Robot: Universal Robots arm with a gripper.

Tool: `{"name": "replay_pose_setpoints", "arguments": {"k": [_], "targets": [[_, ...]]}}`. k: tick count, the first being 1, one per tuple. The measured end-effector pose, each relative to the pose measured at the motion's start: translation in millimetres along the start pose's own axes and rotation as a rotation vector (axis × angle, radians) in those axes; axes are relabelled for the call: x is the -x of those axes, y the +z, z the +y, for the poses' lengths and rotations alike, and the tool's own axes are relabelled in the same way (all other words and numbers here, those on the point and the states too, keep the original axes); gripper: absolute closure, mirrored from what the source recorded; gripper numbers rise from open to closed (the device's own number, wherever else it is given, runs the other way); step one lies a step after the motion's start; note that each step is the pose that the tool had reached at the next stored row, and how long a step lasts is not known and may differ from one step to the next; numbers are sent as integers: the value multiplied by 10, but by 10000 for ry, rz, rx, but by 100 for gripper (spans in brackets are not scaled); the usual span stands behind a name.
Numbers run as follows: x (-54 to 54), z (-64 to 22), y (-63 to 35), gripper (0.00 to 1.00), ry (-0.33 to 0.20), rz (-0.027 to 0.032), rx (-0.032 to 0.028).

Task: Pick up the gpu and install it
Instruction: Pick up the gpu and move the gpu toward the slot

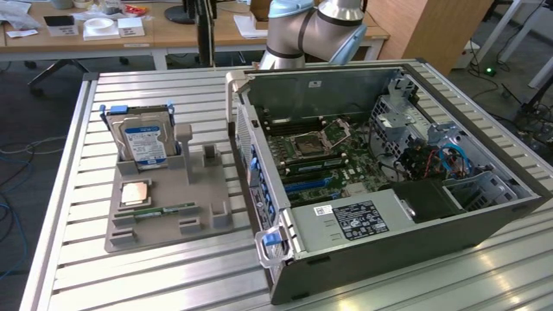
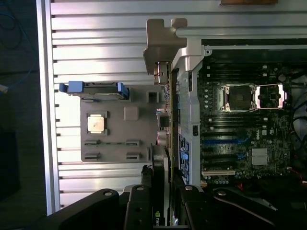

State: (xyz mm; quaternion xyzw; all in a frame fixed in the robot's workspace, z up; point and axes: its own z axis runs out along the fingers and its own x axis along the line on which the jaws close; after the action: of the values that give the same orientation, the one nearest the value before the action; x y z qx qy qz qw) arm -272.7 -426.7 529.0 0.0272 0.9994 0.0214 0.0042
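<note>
While clamping the gpu (image 2: 164,158) edge-on in the gripper (image 2: 161,182), poised over slatted metal table (image 1: 173,272), open case (image 1: 389,259); desks (image 1: 173,35) behind.

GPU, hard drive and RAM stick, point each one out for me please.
gpu (image 2: 166,103), wrist view, on the card's thin green board edge.
hard drive (image 1: 145,144), exterior view, on its blue-white label.
RAM stick (image 1: 160,210), exterior view, on the middle of the green strip.

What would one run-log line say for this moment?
hand: shut on gpu | gpu: held edge-on, seen between parts tray and computer case | installed: no
</note>
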Motion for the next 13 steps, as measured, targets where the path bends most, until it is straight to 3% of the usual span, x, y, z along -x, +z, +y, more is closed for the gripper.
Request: {"name": "replay_pose_setpoints", "arguments": {"k": [13], "targets": [[-2, -10, 236, 73, 0, 0, 1]]}}
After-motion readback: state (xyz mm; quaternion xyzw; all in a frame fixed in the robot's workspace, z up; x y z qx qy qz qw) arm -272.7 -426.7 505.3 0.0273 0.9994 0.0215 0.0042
